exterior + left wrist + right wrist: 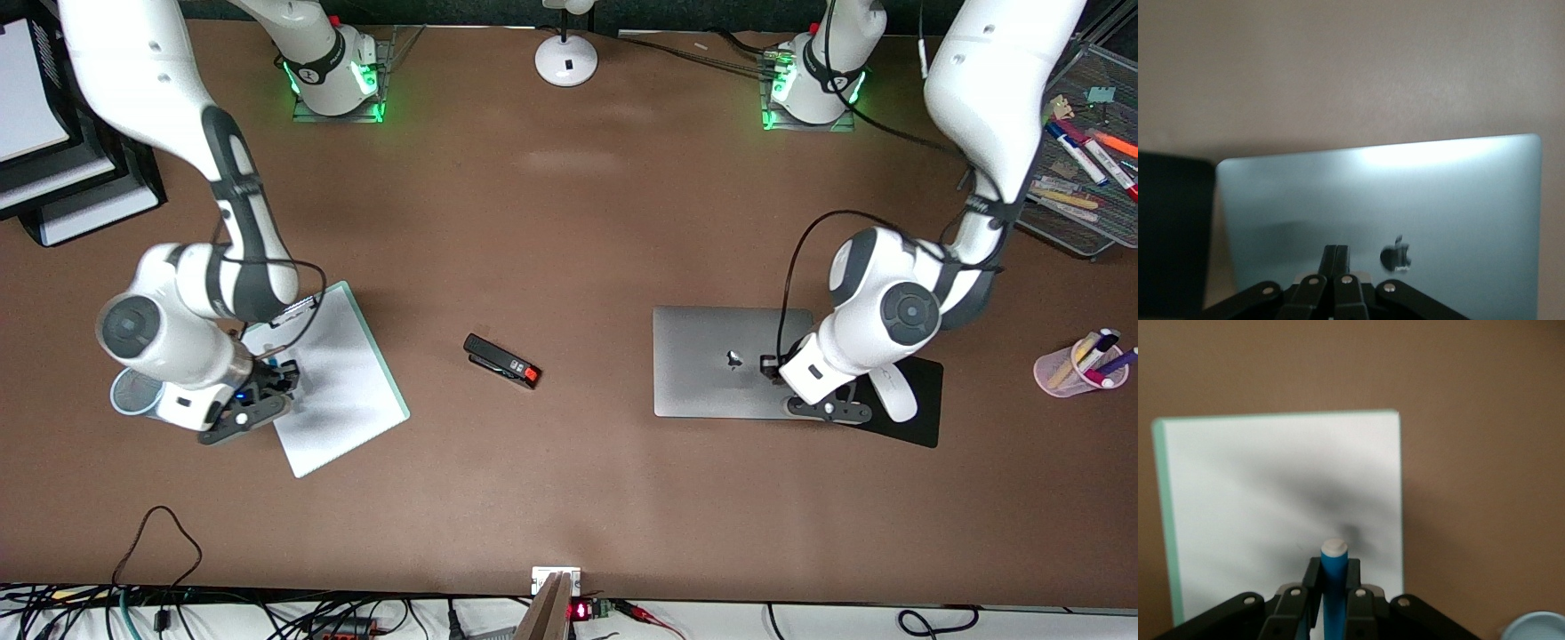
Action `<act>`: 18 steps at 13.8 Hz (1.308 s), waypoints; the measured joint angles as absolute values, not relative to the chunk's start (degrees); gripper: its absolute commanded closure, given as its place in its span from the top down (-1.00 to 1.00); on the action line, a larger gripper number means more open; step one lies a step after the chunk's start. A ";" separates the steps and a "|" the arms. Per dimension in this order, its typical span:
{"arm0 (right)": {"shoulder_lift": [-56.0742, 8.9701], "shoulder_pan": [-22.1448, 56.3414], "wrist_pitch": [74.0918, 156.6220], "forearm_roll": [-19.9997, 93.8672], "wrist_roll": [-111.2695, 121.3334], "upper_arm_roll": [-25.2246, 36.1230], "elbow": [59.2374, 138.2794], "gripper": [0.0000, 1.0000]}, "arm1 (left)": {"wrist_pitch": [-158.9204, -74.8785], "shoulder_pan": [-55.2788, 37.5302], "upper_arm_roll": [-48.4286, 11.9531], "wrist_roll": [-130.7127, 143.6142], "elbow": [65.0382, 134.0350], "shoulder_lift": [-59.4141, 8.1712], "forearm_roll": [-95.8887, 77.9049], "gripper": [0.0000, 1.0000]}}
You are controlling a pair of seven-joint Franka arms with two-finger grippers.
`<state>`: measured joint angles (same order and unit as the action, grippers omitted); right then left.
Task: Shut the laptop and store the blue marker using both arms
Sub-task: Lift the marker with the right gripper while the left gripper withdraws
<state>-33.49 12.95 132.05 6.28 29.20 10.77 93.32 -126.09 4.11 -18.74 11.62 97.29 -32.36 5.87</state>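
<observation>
The laptop [711,360] lies closed, silver lid and dark apple logo up, toward the left arm's end of the table; its lid fills the lower part of the left wrist view [1405,193]. My left gripper [770,366] is shut and empty, its tips low over the lid beside the logo [1336,251]. My right gripper [277,373] is shut on the blue marker [284,364] over a white notepad [333,382]. In the right wrist view the marker [1334,577] stands between the fingers [1313,573] of my right gripper [1333,568], pale end toward the notepad [1271,487].
A pale blue cup [132,391] stands beside the notepad under the right arm; its rim shows [1538,627]. A black stapler [502,362] lies mid-table. A white mouse [892,391] sits on a black pad [925,422]. A pink pen cup [1071,369] and a mesh tray [1089,151] of markers stand at the left arm's end.
</observation>
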 measured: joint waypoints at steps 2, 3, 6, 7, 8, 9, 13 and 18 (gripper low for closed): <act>-29.25 12.90 131.40 6.29 35.47 10.77 93.42 -1.00 | -117.88 4.15 -18.74 11.62 95.60 -29.89 5.87 -1.00; -27.58 12.75 131.21 6.31 39.70 10.81 93.57 -1.00 | -114.00 4.15 -18.74 11.62 94.92 -28.65 5.87 -1.00; -24.38 11.38 131.14 6.88 51.54 11.08 93.91 -1.00 | -104.16 4.16 -18.75 11.65 94.09 -24.06 5.87 -1.00; -23.53 10.67 131.01 8.49 55.68 11.13 93.92 -1.00 | -101.49 4.16 -18.75 11.65 94.03 -22.32 5.87 -1.00; -22.63 9.80 130.36 11.16 60.69 11.21 93.92 -1.00 | -99.14 4.15 -18.76 11.65 94.00 -20.48 5.87 -1.00; -21.86 8.65 129.36 14.36 66.38 11.32 93.91 -1.00 | -97.12 4.15 -18.79 11.65 94.00 -18.62 5.56 -0.95; -20.81 2.04 122.86 28.26 89.17 11.56 92.48 -1.00 | -91.72 4.34 -18.81 8.71 95.73 -9.40 2.98 0.84; -20.79 -4.03 112.77 37.77 102.97 11.58 88.22 -1.00 | -89.54 4.69 -18.70 6.01 99.76 -0.86 2.19 1.00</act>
<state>-20.79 -4.03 112.77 37.77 102.97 11.58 88.22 -89.54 4.69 -18.70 6.01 99.76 -0.86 2.19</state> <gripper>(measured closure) 0.824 0.396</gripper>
